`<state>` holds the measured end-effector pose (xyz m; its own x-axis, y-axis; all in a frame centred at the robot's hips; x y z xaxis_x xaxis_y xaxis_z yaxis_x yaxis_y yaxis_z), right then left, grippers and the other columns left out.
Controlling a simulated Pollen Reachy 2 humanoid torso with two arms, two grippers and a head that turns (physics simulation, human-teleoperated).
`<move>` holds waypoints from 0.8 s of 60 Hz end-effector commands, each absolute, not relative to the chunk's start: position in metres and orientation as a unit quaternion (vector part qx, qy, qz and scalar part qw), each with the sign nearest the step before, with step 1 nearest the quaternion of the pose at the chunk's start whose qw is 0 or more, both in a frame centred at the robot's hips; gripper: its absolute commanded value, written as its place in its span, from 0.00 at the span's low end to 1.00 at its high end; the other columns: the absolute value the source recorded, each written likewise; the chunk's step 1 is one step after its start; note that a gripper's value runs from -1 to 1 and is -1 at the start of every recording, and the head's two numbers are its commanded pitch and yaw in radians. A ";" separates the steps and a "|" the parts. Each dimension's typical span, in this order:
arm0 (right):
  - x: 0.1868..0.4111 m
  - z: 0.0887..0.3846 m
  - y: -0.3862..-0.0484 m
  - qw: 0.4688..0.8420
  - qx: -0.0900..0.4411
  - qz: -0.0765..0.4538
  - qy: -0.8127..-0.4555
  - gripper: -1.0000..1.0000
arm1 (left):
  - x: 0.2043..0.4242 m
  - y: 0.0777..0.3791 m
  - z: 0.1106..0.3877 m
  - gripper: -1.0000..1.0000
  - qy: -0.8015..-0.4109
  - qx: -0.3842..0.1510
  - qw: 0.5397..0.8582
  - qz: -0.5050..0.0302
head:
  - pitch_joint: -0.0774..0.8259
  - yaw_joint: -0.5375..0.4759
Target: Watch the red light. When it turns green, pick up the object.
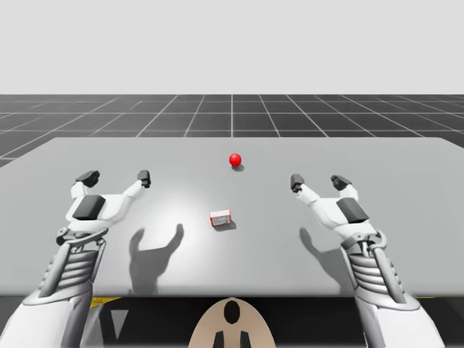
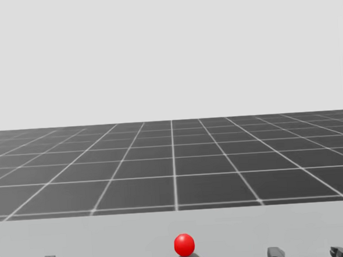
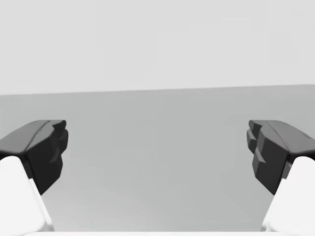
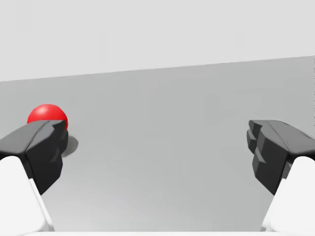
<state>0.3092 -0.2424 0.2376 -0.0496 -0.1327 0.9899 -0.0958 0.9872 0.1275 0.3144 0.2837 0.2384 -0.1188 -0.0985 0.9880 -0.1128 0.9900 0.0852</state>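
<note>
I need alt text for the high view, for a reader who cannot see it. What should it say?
A red ball light sits on a grey table, with a small red and white box nearer the camera. The left hand and the right hand are open, one at each side of the box, holding nothing.

A plain, matt grey worktop (image 1: 406,217) spreads wide and flat, its far edge straight against a dark floor (image 1: 232,112) ruled by thin pale lines into large squares that run off to a level horizon. Above that horizon hangs an even, pale grey backdrop (image 1: 232,43). The light is soft, leaving a brighter patch (image 1: 190,216) left of the worktop's middle and blurred grey shadows on its surface.
</note>
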 end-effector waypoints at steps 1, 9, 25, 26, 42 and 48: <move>0.304 0.234 -0.237 0.693 0.118 -0.049 -0.709 0.00 | 0.313 0.289 0.239 0.00 -0.742 0.074 0.666 0.018 | 0.09 0.53; 0.304 0.237 -0.237 0.691 0.096 -0.044 -0.715 0.00 | 0.314 0.288 0.238 0.00 -0.741 0.076 0.666 0.017 | 0.11 0.53; 0.305 0.238 -0.237 0.691 0.081 -0.048 -0.717 0.00 | 0.315 0.287 0.238 0.00 -0.741 0.077 0.666 0.014 | 0.27 0.53; 0.305 0.238 -0.237 0.691 0.080 -0.047 -0.717 0.00 | 0.315 0.287 0.238 0.00 -0.741 0.077 0.666 0.014 | 0.29 0.53; 0.305 0.236 -0.238 0.690 0.070 -0.040 -0.720 0.00 | 0.315 0.287 0.236 0.00 -0.741 0.079 0.666 0.009 | 0.44 0.52; 0.305 0.236 -0.238 0.689 0.069 -0.040 -0.720 0.00 | 0.316 0.287 0.236 0.00 -0.741 0.080 0.666 0.008 | 0.48 0.53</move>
